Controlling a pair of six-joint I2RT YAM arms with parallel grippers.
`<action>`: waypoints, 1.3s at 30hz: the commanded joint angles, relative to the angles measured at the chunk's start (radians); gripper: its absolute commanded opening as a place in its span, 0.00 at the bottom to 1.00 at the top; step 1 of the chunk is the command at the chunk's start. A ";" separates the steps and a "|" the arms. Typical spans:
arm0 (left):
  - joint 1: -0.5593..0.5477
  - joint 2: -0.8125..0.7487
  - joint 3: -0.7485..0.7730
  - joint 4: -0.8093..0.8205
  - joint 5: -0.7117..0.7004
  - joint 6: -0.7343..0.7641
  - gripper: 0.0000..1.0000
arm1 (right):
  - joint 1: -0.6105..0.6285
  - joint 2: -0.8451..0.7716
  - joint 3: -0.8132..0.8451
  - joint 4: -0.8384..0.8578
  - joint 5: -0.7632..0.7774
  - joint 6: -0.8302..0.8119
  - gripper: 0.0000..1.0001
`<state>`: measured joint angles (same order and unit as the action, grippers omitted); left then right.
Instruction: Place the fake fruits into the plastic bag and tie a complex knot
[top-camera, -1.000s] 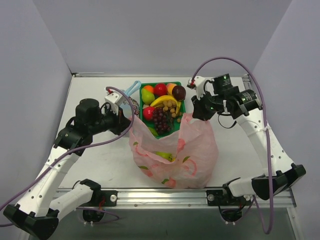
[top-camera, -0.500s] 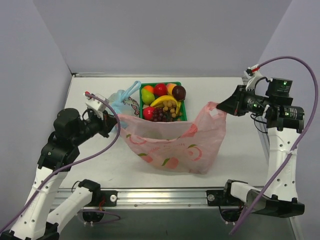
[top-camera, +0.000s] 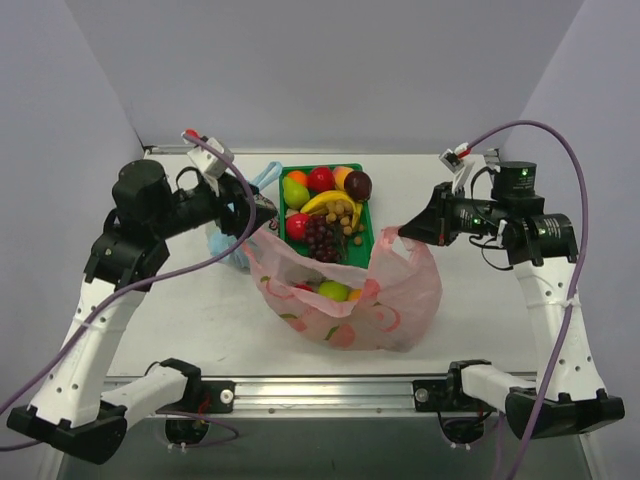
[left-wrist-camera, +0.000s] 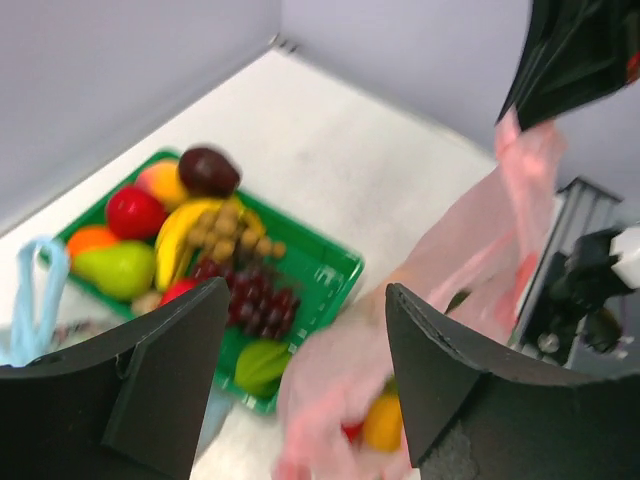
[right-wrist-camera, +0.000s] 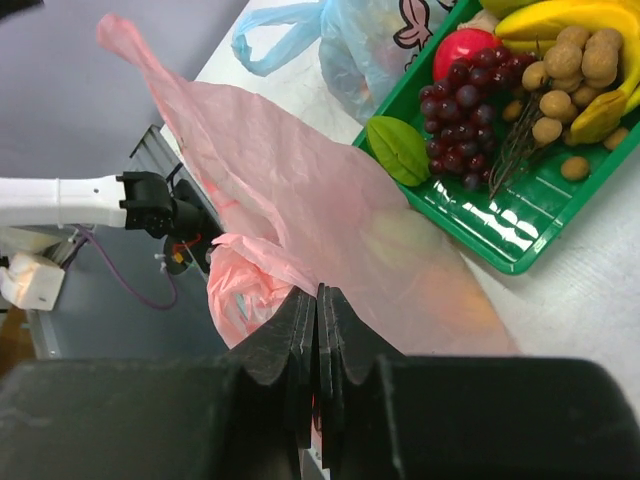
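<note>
The pale-pink plastic bag (top-camera: 390, 300) slumps at mid-table with a green, a red and an orange fruit (top-camera: 333, 291) inside. More fake fruits (top-camera: 322, 205), among them banana, apples, pear and grapes, fill the green tray (top-camera: 369, 215) behind it. My right gripper (top-camera: 408, 230) is shut on the bag's right handle (right-wrist-camera: 270, 190), which it holds lifted. My left gripper (top-camera: 262, 213) hovers open over the bag's left edge, next to the tray. Its fingers (left-wrist-camera: 160, 370) are wide apart with nothing between them, and the pink plastic (left-wrist-camera: 340, 390) lies blurred beneath. No knot is in view.
A light-blue plastic bag (top-camera: 232, 215) lies left of the tray, under my left wrist, and it shows again in the right wrist view (right-wrist-camera: 370, 40). The table's metal front rail (top-camera: 330, 390) runs just below the pink bag. Grey walls close in on three sides.
My left gripper has opened and let go of the bag's left side. Both arms moved inward, and the stretched bag has slackened into a heap around the fruits.
</note>
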<state>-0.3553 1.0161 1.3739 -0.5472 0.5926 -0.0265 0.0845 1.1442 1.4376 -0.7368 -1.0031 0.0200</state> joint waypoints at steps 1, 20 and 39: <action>-0.075 0.126 0.112 0.197 0.092 -0.124 0.75 | 0.021 -0.038 0.029 0.040 0.033 -0.041 0.00; -0.465 0.424 0.215 0.319 0.024 -0.211 0.79 | 0.093 -0.040 0.070 0.042 0.080 -0.058 0.00; -0.433 0.480 0.235 0.420 -0.019 -0.343 0.00 | 0.124 -0.118 -0.011 0.074 0.176 -0.074 0.72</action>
<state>-0.8055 1.5036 1.5734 -0.2188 0.5865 -0.3092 0.2001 1.0809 1.4513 -0.7036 -0.8730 -0.0525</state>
